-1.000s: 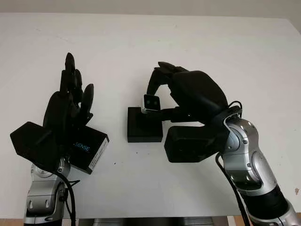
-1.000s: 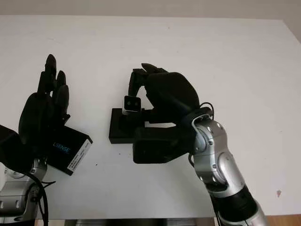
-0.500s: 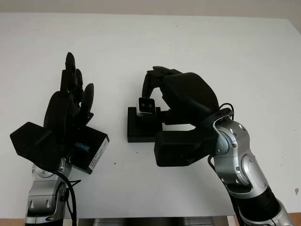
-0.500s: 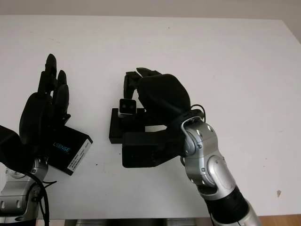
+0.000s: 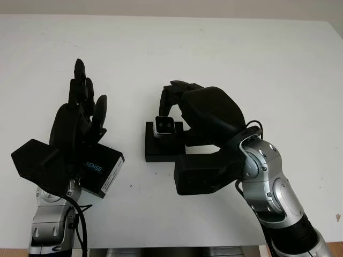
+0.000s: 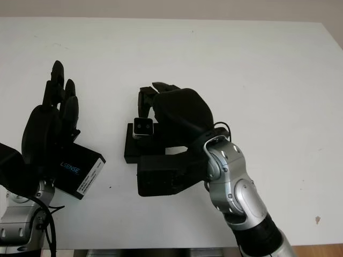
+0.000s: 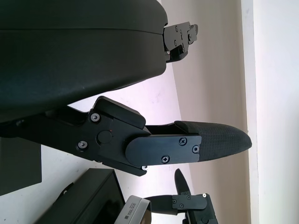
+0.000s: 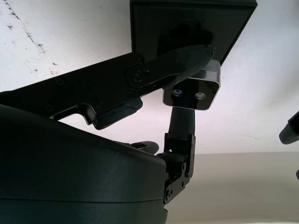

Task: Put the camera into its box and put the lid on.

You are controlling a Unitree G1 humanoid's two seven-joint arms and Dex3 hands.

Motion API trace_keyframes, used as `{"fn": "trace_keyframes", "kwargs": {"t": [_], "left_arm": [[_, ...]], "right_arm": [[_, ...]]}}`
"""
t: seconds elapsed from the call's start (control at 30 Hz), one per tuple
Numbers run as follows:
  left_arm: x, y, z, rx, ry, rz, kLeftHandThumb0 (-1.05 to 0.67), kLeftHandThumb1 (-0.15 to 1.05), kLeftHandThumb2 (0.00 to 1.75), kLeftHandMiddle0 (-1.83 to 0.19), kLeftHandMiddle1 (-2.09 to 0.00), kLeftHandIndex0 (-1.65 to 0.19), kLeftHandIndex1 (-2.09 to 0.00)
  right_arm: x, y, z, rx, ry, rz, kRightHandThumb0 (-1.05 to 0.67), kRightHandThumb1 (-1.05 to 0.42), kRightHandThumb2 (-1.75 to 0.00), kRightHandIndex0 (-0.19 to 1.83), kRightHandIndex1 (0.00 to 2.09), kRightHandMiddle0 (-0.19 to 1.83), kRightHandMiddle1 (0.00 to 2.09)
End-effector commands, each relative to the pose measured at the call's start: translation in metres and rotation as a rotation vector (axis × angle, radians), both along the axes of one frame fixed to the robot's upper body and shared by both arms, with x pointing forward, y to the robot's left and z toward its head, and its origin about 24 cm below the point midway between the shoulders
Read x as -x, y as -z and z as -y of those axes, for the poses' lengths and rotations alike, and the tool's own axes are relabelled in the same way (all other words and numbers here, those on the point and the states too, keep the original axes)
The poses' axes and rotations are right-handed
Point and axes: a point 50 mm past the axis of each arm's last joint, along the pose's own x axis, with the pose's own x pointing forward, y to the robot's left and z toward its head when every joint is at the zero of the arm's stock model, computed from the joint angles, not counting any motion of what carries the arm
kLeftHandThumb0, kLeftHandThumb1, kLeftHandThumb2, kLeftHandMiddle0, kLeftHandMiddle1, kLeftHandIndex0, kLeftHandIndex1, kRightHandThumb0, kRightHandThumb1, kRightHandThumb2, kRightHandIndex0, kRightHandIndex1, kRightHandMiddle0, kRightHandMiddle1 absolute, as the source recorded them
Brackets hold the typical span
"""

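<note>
Right robot hand [image 5: 179,101] curled, left robot hand [image 5: 80,120] open

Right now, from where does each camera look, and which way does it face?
Eye views: from the head, down at the table; both arms enter below.
Left wrist: beside the open left robot hand, near the lid.
Right wrist: under the right robot hand, facing the camera and box.
Shared: camera, box.

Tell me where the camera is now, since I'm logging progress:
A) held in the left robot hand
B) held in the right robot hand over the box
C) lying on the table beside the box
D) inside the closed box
B: the right robot hand pinches the camera just above the open box; the left robot hand is open, over the lid.
</note>
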Motion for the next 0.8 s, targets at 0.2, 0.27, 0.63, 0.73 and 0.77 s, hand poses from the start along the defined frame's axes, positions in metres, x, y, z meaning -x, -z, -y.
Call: {"fn": "trace_keyframes", "kwargs": {"t": [0.2,0.27,0.63,0.73,0.77], "left_arm": [[0.001,-0.002,0.0,0.009,0.005,0.012,-0.85,1.05,0.47,0.19,0.0,0.19,0.0],[0.0,-0.002,0.0,0.007,0.006,0.011,-0.85,1.05,0.47,0.19,0.0,0.19,0.0],[0.0,-0.002,0.001,0.005,0.005,0.01,-0.85,1.05,0.47,0.19,0.0,0.19,0.0],[0.0,-0.003,0.001,0.008,0.005,0.009,-0.85,1.05,0.47,0.19,0.0,0.19,0.0],[0.0,-0.003,0.001,0.007,0.004,0.01,-0.85,1.05,0.47,0.19,0.0,0.19,0.0]], "right_arm": [[0.0,0.005,0.0,-0.005,-0.004,-0.01,-0.41,-1.05,-0.1,0.32,0.06,0.37,1.64],[0.0,0.006,0.0,-0.001,-0.004,-0.012,-0.41,-1.05,-0.1,0.31,0.06,0.36,1.63],[-0.002,0.01,-0.001,0.033,0.019,-0.014,-0.43,-1.05,-0.08,0.35,0.07,0.38,1.59],[-0.001,0.012,-0.002,0.023,0.038,-0.02,-0.42,-1.05,-0.07,0.36,0.07,0.39,1.6],[0.0,0.013,-0.003,0.023,0.043,-0.022,-0.42,-1.05,-0.07,0.36,0.07,0.39,1.61]]}}
